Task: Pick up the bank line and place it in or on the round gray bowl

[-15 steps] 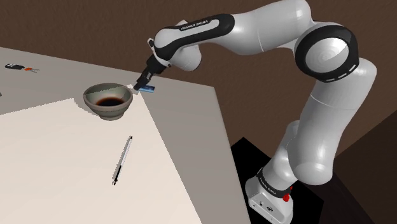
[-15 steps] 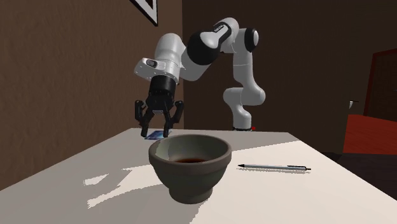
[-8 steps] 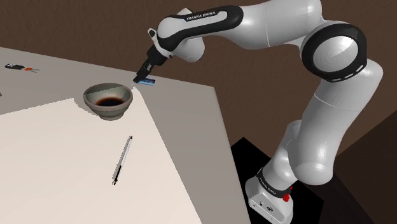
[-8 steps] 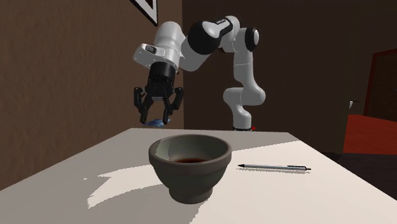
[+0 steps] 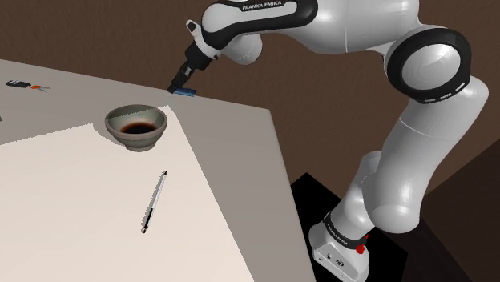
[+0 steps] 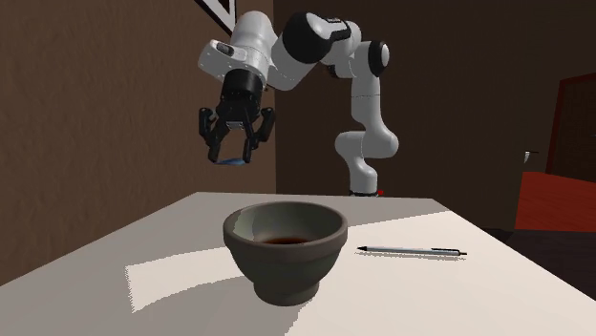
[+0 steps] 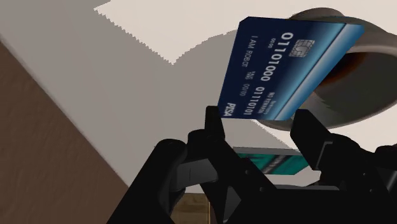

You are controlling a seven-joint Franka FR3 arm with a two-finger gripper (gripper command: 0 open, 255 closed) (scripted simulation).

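Observation:
The bank card (image 7: pixel 286 70) is dark blue with white numbers and a chip. My gripper (image 7: pixel 259 121) is shut on its lower edge, and the card sticks out past the fingertips. In the shoulder view the gripper (image 5: pixel 180 85) hangs in the air above the table's far edge, with the card (image 5: pixel 187 91) at its tip. The round grey bowl (image 5: pixel 138 138) with a dark brown inside stands on the table nearer the camera and to that view's left of the gripper. In the second exterior view the gripper (image 6: pixel 232 156) and card (image 6: pixel 229 163) hang well above and behind the bowl (image 6: pixel 287 269). Past the card, the bowl (image 7: pixel 372 95) is partly hidden.
A silver pen (image 5: pixel 155 201) lies on the pale table (image 5: pixel 72 208) in front of the bowl; it also appears as the pen (image 6: pixel 413 251) beside the bowl. A small dark object (image 5: pixel 20 84) lies at the far left. The table's edge drops off beside the robot's stand (image 5: pixel 340 248).
The gripper has risen from the table surface with the card in it, and now hangs higher above the far edge. The bowl and pen have not moved.

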